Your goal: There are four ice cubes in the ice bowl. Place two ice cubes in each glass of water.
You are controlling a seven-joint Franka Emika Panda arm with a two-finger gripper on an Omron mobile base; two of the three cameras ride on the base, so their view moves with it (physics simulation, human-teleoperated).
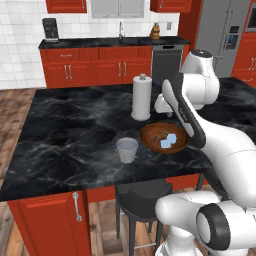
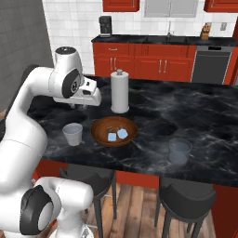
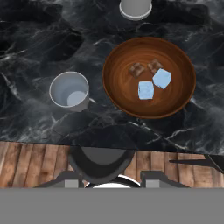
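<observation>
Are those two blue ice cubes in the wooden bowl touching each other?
Cannot tell. In the hand view the ice cubes in the bowl meet at a corner, with no plain gap.

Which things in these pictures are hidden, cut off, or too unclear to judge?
- End effector: right base view, fingers tucked under the hand; open or shut unclear.
- Right tumbler: right base view, translucent; contents unreadable.
- Brown pieces in the wooden bowl: hand view, too small to identify.
- Paper-towel roll: hand view, cut by the top edge.

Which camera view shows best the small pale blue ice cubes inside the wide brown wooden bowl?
The hand view: it looks down into the wooden bowl, showing two ice cubes clearly. Both base views show them smaller, at a slant.
</observation>
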